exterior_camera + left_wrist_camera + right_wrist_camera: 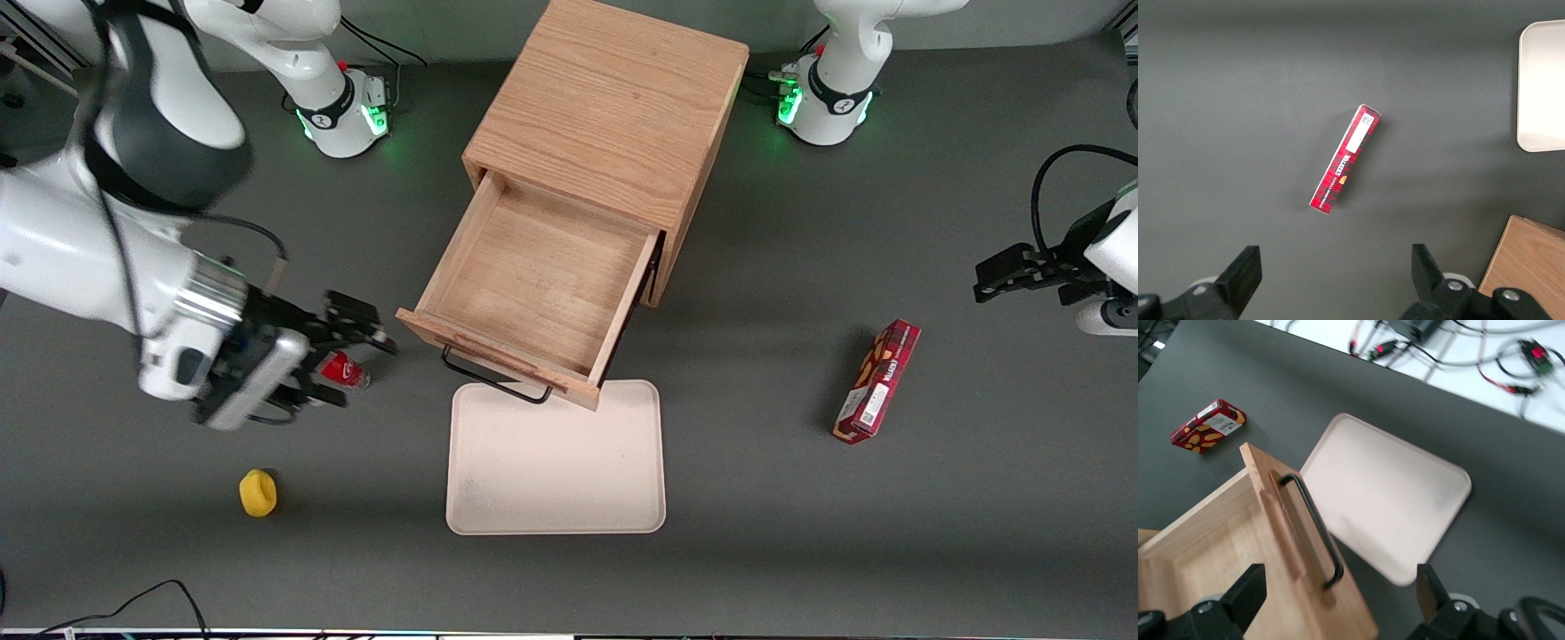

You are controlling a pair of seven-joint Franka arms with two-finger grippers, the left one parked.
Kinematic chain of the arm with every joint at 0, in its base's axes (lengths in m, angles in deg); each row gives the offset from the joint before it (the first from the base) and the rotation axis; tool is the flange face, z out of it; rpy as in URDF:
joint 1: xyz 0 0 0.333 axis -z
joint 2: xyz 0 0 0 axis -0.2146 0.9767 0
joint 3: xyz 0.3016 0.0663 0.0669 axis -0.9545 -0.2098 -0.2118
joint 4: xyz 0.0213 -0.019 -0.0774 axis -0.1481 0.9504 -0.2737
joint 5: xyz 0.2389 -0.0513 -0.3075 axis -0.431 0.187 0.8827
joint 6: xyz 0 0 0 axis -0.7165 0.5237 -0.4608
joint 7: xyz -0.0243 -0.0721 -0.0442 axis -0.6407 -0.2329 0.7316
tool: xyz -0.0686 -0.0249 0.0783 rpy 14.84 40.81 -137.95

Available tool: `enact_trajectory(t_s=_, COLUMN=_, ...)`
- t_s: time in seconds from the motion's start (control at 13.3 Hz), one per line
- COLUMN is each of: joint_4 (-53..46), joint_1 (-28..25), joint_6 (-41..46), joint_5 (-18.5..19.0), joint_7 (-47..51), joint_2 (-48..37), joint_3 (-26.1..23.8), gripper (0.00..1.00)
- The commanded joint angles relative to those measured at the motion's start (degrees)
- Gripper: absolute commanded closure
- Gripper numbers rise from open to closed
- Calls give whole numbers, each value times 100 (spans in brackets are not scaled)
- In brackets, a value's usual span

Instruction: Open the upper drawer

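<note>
— Judging by the scene, how was the upper drawer (533, 284) found?

— It was seen pulled well out of the oak cabinet (613, 116), its bare wooden floor exposed and its black bar handle (493, 380) overhanging the edge of the cream tray (556, 471) on the tabletop (800, 533). The opening was judged essentially done.

— And where was the claw (342, 356) placed?

— It was held clear of the drawer, toward the working arm's end of the tabletop, well above a small red can (342, 369). Its fingers were spread, with nothing pinched between them.

— What risks were judged from there?

— The can could be knocked over if the claw were lowered or swung carelessly. The drawer front could be struck and nudged shut by a retreat taken too near it. A yellow object (258, 493) and a red box (878, 382) were left well apart from all this.
</note>
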Motion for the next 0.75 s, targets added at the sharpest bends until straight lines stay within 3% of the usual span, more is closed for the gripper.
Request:
enact_trajectory(t_s=0.0, joint_4=539, joint_1=59, joint_6=891, joint_5=766, joint_7=1208, joint_2=-930, joint_3=339, gripper=0)
enact_trajectory(t_s=0.22, joint_4=592, joint_1=586, joint_6=2043, joint_5=1384, joint_7=2322, joint_2=-1300, joint_3=356, gripper=0)
enact_trajectory(t_s=0.45, joint_4=960, joint_1=710, joint_6=2195, joint_5=2192, joint_7=2890, joint_2=-1687, joint_3=356, gripper=0)
enact_trajectory(t_s=0.67, joint_4=952, joint_1=798, joint_6=2152, joint_5=2256, joint_7=2899, joint_2=-1697, joint_3=356, gripper=0)
